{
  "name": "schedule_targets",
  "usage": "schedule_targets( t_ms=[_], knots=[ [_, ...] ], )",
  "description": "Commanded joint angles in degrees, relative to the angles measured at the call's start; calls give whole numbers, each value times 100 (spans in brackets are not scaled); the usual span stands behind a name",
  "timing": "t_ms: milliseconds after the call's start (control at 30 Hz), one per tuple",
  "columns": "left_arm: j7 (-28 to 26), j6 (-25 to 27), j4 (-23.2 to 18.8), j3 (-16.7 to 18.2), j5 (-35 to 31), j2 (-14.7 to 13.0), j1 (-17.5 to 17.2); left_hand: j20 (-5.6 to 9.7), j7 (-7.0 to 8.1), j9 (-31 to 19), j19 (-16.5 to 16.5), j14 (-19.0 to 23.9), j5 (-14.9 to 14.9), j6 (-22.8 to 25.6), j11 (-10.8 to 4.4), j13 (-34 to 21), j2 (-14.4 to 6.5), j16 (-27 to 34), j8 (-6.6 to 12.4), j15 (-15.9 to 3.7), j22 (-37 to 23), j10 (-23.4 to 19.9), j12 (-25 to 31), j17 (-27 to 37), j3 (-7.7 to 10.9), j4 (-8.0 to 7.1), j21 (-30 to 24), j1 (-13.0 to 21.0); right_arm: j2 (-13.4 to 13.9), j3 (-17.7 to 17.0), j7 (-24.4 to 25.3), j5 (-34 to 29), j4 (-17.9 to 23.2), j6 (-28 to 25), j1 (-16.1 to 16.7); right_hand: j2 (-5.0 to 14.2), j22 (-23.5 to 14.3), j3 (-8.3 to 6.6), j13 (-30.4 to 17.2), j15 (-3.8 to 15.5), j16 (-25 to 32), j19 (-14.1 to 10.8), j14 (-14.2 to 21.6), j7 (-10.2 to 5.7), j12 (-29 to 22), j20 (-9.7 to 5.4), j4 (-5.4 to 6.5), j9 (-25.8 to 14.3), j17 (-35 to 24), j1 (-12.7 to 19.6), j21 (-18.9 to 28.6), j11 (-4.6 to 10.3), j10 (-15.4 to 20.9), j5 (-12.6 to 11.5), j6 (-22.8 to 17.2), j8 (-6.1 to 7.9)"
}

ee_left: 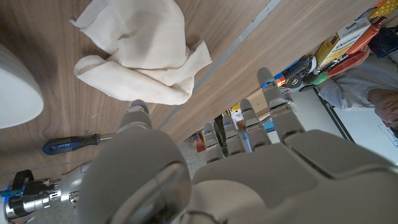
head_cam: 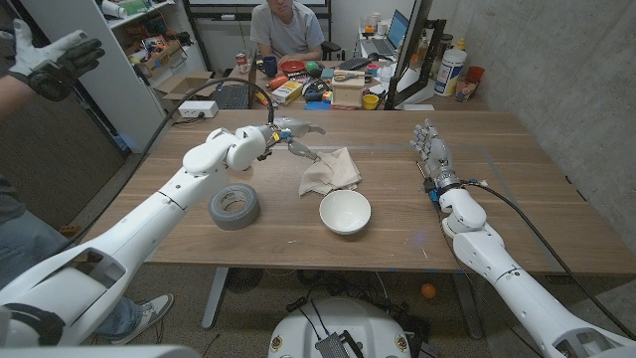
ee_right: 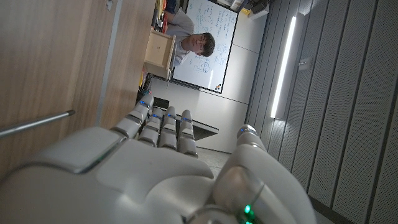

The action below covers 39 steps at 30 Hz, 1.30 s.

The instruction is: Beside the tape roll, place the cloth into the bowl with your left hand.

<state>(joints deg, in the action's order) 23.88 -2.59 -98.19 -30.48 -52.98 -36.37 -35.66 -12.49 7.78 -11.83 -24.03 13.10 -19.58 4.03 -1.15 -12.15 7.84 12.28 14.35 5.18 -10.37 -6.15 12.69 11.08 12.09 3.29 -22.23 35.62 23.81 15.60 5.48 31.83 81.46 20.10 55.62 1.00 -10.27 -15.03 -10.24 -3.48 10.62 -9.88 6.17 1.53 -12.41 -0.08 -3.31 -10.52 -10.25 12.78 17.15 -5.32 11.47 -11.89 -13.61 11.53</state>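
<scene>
- Left robot hand [head_cam: 295, 136] hovers over the worktop [head_cam: 517, 199], fingers spread, holding nothing; its fingertips sit just beside the cloth's far-left edge.
- Cloth [head_cam: 331, 170] lies crumpled to the hand's right and slightly nearer the robot, just behind the bowl [head_cam: 345, 212].
- Tape roll [head_cam: 235, 206] sits left of the bowl.
- Right robot hand [head_cam: 434, 151] stands well apart, fingers apart, empty; the left is clearly nearer.

In the left wrist view the bowl [ee_left: 15, 81] is cut off by the picture's edge. A screwdriver [ee_left: 68, 144] there has its tip hidden behind the left hand [ee_left: 205, 168]. That hand's fingers do not touch the cloth [head_cam: 331, 171].
</scene>
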Motion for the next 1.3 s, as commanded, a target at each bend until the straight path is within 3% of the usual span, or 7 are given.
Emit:
schedule_targets(
  t_ms=[33,400,700,933,1300],
  knots=[
    [462,302,62,-215,-207,255,68,-2,-25,-18,-32,-83,-41,-146,43,-31,67,-33,-63,10,-6,96,-32,29,-51,14,43,22,-48,-10,-174,85,-210,75,-106,37,-12,-10,-19,-5,20,-6,55,-46,-13,30,-44,-30,-17,50,-22,19,86,10,-34,2],
    [383,274,333,-296,-135,335,43,-5,-52,-32,19,-317,-81,-226,44,-43,96,-123,-93,101,3,193,-57,34,-117,36,134,37,-100,-21,-370,164,-455,137,-200,34,-14,-4,-20,-11,24,-10,74,-64,-27,47,-52,-32,-17,53,-40,30,135,11,-59,7],
    [214,19,711,-555,-228,514,318,-7,-54,-38,71,-421,-106,-190,84,-49,93,-148,-78,129,8,244,-68,31,-147,50,199,56,-130,-66,-494,219,-607,229,-230,33,-16,3,-22,-20,27,-16,91,-89,-35,63,-57,-34,-18,51,-58,35,171,13,-95,15],
    [200,-169,943,-758,-307,703,574,-8,-41,-42,154,-525,-130,-85,20,-54,73,-169,-37,158,12,249,-62,30,-166,59,274,79,-96,-121,-515,240,-578,274,-169,32,-16,7,-23,-19,28,-21,99,-107,-45,72,-60,-35,-18,50,-66,34,202,14,-123,23],
    [535,-39,1137,-966,-399,925,709,-7,-50,-48,269,-607,-176,-244,13,-61,34,-156,-102,155,12,399,-102,27,-190,82,395,141,-108,-168,-560,316,-650,275,-139,29,-17,16,-25,-32,27,-15,107,-126,-53,99,-64,-37,-20,45,-89,40,237,15,-149,26]
  ],
)
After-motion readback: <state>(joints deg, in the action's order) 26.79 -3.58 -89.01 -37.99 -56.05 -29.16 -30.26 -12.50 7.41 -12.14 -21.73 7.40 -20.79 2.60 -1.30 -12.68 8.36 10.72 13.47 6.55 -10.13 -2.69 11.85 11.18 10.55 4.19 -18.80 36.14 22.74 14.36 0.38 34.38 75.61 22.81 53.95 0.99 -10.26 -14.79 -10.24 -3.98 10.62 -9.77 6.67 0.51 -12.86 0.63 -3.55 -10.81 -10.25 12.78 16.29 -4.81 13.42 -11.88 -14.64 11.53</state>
